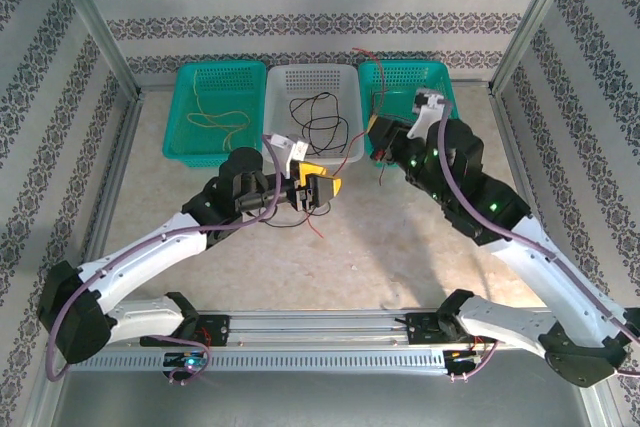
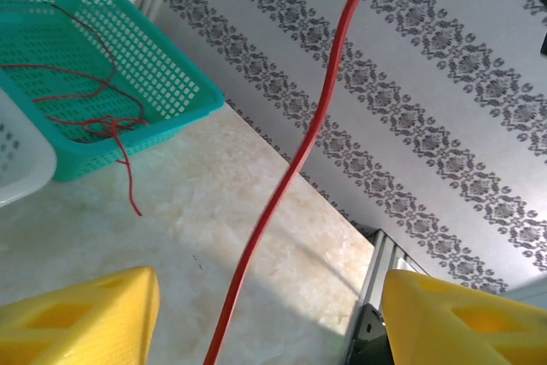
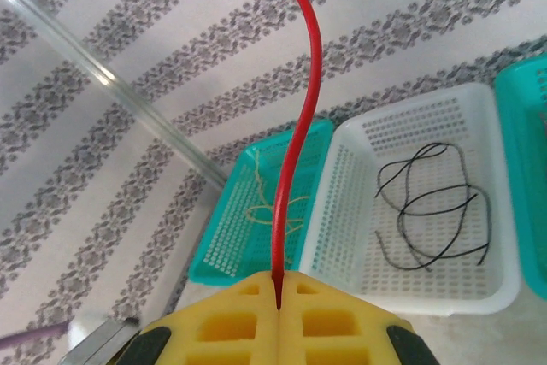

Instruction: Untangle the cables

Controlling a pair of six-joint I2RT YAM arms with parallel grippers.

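My right gripper (image 3: 279, 284) is shut on a red cable (image 3: 301, 108), which rises from between its yellow fingers and curls over at the top. In the top view, this gripper (image 1: 378, 137) sits by the front of the right teal basket (image 1: 440, 77). My left gripper (image 1: 318, 187) hovers mid-table. It is open (image 2: 269, 318), its yellow fingers (image 2: 77, 318) far apart, and a red cable (image 2: 256, 245) runs loosely between them, touching neither. More red cables (image 2: 94, 117) lie in the teal basket (image 2: 162, 83), with one end trailing onto the table.
Three baskets line the back of the table. The left teal basket (image 1: 195, 117) holds yellow cables (image 3: 278, 207), and the white basket (image 1: 290, 82) holds black cables (image 3: 436, 203). Aluminium frame posts and patterned walls surround the marbled tabletop (image 1: 380, 247).
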